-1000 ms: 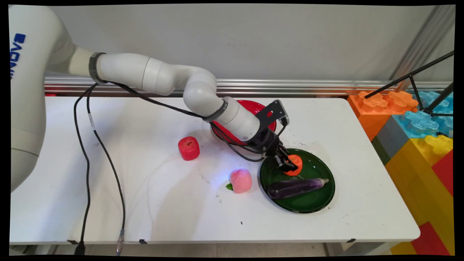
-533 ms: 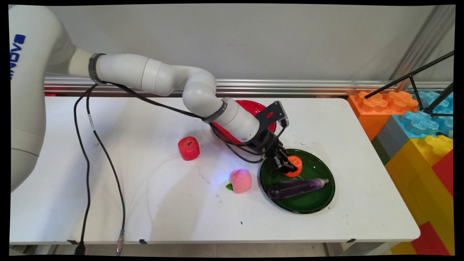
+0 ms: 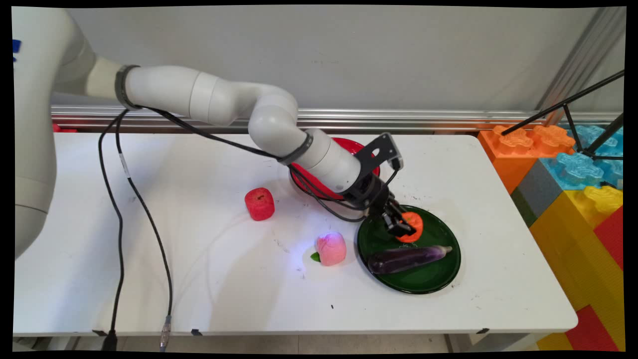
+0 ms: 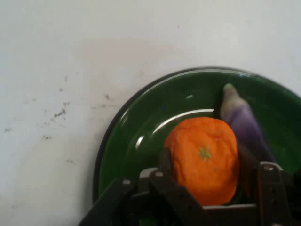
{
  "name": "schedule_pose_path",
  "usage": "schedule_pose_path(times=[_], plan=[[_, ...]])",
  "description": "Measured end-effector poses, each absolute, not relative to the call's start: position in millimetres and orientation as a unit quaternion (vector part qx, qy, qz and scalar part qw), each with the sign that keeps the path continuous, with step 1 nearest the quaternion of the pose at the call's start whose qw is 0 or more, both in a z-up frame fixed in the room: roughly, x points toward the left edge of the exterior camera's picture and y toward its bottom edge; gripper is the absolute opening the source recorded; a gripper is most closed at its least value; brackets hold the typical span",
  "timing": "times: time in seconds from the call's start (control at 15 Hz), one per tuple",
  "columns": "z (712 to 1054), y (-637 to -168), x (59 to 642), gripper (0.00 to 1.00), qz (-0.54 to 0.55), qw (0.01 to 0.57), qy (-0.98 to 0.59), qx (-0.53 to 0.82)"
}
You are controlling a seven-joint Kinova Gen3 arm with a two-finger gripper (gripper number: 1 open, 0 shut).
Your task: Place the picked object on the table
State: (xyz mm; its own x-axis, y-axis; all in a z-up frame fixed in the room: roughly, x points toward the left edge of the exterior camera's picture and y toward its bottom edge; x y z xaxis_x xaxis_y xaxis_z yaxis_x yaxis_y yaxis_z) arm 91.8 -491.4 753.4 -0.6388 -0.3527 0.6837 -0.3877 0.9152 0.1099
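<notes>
Claw [image 3: 402, 225] is down over the green plate [image 3: 438, 269], its 2 black fingers [image 4: 165, 162] pinching the orange fruit [image 3: 412, 226] from either side; the hand view has the orange [image 4: 203, 160] snug between them, green star mark facing the camera. Whether the orange sits on the plate [image 4: 136, 146] or hangs just clear of it, I cannot tell from here.

Everything else, placed from that green plate: the purple eggplant [image 3: 406, 258] lies across its middle, just on the near side of the orange, its pale tip [image 4: 231, 94] showing beside the fruit in the hand view. Just off the plate's left rim sits the pink peach [image 3: 331, 248] with a little green leaf. Further left, well apart, the red apple-like fruit [image 3: 259, 203]. Behind the plate, toward the wall and partly hidden by the arm, the red bowl [image 3: 356, 148]. All of it on the white table [image 3: 199, 289], cables trailing off to the left.

My read: this is the grasp stage, grip made on the orange. Whatever follows calls for a steady squeeze and keeping clear of the eggplant right alongside
</notes>
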Motion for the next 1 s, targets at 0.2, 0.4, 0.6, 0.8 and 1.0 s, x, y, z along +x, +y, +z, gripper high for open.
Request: schedule_pose_path(times=[0.2, 0.4, 0.6, 0.8, 1.0], plan=[[769, -489, 89, 0.00, 0.026, 0.378, -0.903, 0.205], [796, -486, 91, 0.00, 0.030, 0.380, -0.901, 0.206], [812, -482, 98, 0.00, 0.032, 0.378, -0.902, 0.206], [828, -477, 111, 0.00, 0.035, 0.373, -0.904, 0.206], [843, -475, 132, 0.00, 0.040, 0.369, -0.906, 0.203]])
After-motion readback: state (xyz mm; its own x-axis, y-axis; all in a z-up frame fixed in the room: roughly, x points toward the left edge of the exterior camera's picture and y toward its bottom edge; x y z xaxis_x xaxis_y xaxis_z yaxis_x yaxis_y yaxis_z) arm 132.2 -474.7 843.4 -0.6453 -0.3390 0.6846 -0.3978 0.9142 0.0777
